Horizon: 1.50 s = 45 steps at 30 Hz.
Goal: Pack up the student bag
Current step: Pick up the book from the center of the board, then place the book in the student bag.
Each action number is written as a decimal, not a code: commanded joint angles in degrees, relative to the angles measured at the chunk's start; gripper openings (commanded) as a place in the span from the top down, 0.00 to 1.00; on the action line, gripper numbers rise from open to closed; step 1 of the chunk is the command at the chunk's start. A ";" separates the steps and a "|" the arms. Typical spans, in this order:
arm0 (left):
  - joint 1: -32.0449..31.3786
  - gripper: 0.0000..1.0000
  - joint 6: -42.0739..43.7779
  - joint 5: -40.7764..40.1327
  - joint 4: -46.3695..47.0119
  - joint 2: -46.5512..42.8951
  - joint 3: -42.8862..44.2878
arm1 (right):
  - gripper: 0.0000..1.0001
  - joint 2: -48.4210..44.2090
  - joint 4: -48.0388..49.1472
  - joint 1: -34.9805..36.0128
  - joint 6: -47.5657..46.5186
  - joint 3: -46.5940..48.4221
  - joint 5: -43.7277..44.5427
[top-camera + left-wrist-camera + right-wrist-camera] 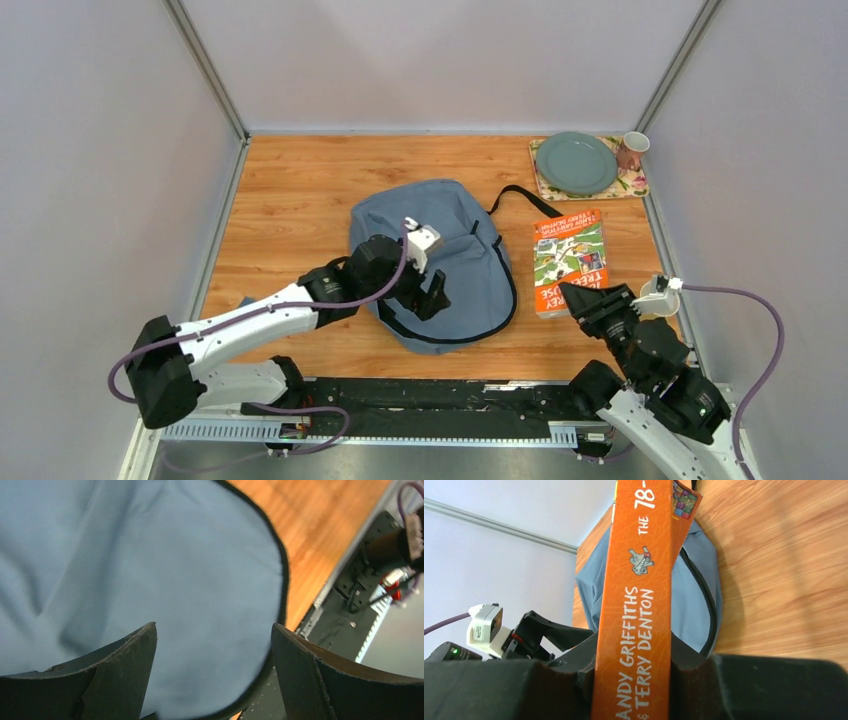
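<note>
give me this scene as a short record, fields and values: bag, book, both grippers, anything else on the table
student bag: student bag, grey-blue, lying flat mid-table
book: orange book, right of the bag, not in it
left gripper: left gripper open, over the bag's near part, holding nothing
right gripper: right gripper shut on the book's near end, spine between the fingers
book lifted: cannot tell
far right corner: green plate on a floral placemat, cup beside the plate
surface: wooden table
</note>
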 commanded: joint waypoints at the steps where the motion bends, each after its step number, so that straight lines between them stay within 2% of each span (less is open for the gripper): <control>1: -5.09 0.09 9.44 2.00 -2.02 4.14 7.06 | 1.00 1.86 -0.74 0.19 -3.60 5.76 3.91; 6: -8.87 0.09 14.80 4.81 -5.17 9.15 10.23 | 1.00 6.69 -1.54 0.10 -2.46 6.47 3.91; 9: -11.51 0.09 18.14 3.42 -10.71 13.37 13.75 | 1.00 7.66 0.92 0.10 -2.46 5.07 3.12; 15: -14.50 0.10 18.85 3.67 -12.75 17.94 16.57 | 1.00 8.01 3.03 0.10 -0.96 3.31 1.27; 24: -15.03 0.26 18.59 0.16 -16.70 22.25 19.47 | 1.00 9.42 5.67 0.10 1.41 1.47 -1.89; 32: -15.73 0.26 18.67 2.97 -17.92 24.97 22.19 | 1.00 11.09 7.35 0.19 0.62 1.55 -2.33; 35: -16.43 0.30 18.76 2.79 -18.89 27.52 24.03 | 1.00 10.57 7.34 0.19 0.97 1.64 -2.16; 44: -17.31 0.46 18.76 4.90 -22.23 33.85 30.45 | 1.00 6.53 3.58 0.19 2.46 1.20 0.04; 45: -17.31 0.50 18.76 4.73 -22.58 34.29 30.72 | 1.00 6.17 3.13 0.19 2.64 1.20 0.48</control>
